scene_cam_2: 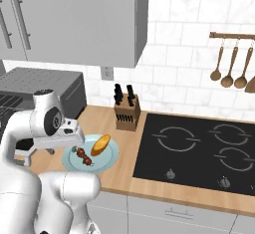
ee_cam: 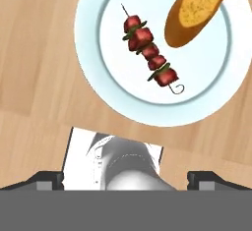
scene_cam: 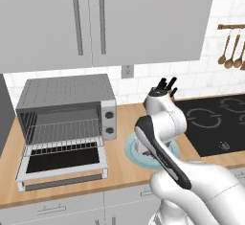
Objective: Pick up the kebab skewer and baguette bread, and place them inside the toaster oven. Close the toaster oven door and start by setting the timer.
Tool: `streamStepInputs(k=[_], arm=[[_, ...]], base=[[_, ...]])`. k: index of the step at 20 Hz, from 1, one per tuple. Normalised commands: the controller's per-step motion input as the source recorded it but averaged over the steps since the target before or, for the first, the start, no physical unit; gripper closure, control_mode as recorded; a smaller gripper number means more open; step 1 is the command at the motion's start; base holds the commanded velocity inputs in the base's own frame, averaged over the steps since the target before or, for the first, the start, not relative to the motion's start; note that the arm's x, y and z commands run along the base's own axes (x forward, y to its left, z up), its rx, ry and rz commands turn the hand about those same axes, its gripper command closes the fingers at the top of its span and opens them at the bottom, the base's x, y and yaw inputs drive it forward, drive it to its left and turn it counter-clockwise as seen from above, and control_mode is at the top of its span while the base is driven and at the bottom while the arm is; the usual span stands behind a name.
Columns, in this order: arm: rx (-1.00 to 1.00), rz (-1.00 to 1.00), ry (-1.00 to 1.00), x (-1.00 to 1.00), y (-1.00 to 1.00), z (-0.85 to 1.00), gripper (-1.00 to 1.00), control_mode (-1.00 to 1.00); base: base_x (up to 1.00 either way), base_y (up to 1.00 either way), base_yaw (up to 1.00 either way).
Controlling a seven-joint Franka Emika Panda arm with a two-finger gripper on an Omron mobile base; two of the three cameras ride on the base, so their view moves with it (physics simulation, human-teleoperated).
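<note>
A: What sits on the plate (ee_cam: 93, 53)?

B: A thin skewer (ee_cam: 149, 54) of glossy red-brown chunks lies beside a stubby golden baguette (ee_cam: 196, 9) on the round pale-blue dish, apart from each other.

A: And the setting?

B: A wood-grain worktop (scene_cam_2: 130, 143) under white tile, between a black cooktop (scene_cam_2: 199, 151) and a boxy silver oven (scene_cam: 67, 109), its glass door (scene_cam: 62, 164) dropped flat, wire rack bare.

A: The end effector (ee_cam: 126, 178)?

B: Above the plate's near rim, fingers (ee_cam: 204, 180) spread wide, holding nothing. A knife block (scene_cam_2: 126, 109) stands behind.

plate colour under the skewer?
Pale blue plate, clearest in the hand view.
</note>
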Motion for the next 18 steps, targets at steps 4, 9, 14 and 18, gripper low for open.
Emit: streamStepInputs(k=[4,9,14,18], arm=[[0.0,-0.07,0.15,0.49,-0.54,-0.3,-1.0,-1.0],[0.0,-0.02,0.1,0.35,-0.06,-0.58,-1.0,-1.0],[0.0,0.0,0.0,0.37,-0.07,-0.4,-1.0,-1.0],[0.0,0.0,0.0,0.22,-0.25,-0.35,-1.0,-1.0]], base=[[0.0,0.0,0.0],[0.0,0.0,0.0],[0.0,0.0,0.0],[0.0,0.0,0.0]])
